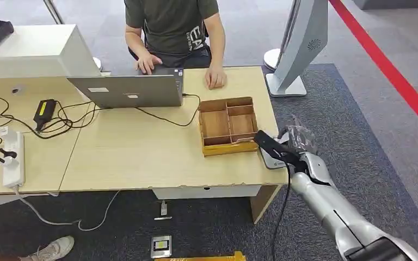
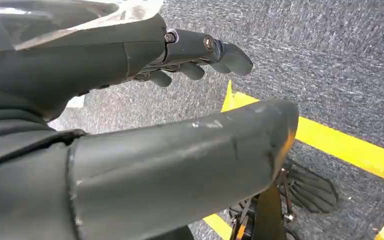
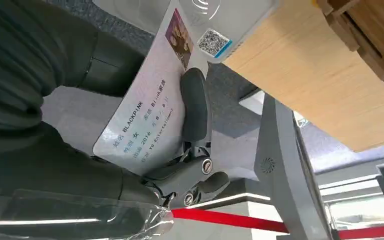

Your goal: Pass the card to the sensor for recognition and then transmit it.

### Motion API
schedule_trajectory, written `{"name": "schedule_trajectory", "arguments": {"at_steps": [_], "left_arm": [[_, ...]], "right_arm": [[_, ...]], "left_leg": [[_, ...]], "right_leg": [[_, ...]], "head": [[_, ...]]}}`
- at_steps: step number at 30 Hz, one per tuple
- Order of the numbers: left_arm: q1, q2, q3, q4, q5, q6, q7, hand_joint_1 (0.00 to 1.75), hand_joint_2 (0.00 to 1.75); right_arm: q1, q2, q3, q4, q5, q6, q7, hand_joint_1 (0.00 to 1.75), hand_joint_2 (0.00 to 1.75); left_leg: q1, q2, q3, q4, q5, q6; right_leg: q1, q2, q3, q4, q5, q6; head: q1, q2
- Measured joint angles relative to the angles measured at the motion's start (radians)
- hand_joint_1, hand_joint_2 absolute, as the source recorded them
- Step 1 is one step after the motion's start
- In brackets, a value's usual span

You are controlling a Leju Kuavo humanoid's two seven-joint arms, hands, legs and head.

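While my right hand [image 1: 296,144] reaches out past the worktop's [image 1: 141,157] corner, at about four o'clock in the head view, it sits right next to the flat grey sensor [image 1: 269,159] lying at that corner, just beside the wooden tray [image 1: 228,126]. I judge the hand is placed there so the reader can pick up what I carry. A person [image 1: 174,27] sits at twelve o'clock behind a laptop [image 1: 128,91], well placed to receive the card once it is read.

From my left wrist, I see my left hand [image 2: 190,55] hanging over grey carpet [image 2: 330,60] crossed by a yellow line [image 2: 340,145]. Its fingers are curled loosely inward with nothing in them.

From my right wrist, the card [image 3: 145,115] is plain: white, printed with lines of text and a small photo at one end. My index finger presses across its face while the thumb backs it from behind, so the hand is clamped on the card. Its long axis runs away from my palm, from roughly seven o'clock to one o'clock in this turned picture, and the photo end leads, reaching the white sensor [image 3: 215,25] with its QR sticker, overlapping its edge. Holding it by the tail leaves the leading part bare for reading. I judge the recognition step is under way and the handover not yet done.
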Motion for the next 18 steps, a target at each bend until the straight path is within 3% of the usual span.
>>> {"name": "schedule_trajectory", "arguments": {"at_steps": [18], "left_arm": [[0.000,-0.002,0.009,0.000,-0.001,0.030,0.002,0.00,0.00]], "right_arm": [[0.037,0.024,0.000,0.035,-0.069,0.019,-0.019,1.75,1.75]], "left_leg": [[0.000,0.000,0.000,0.000,0.000,0.000]], "right_leg": [[0.000,0.000,0.000,0.000,0.000,0.000]], "head": [[0.000,0.000]]}}
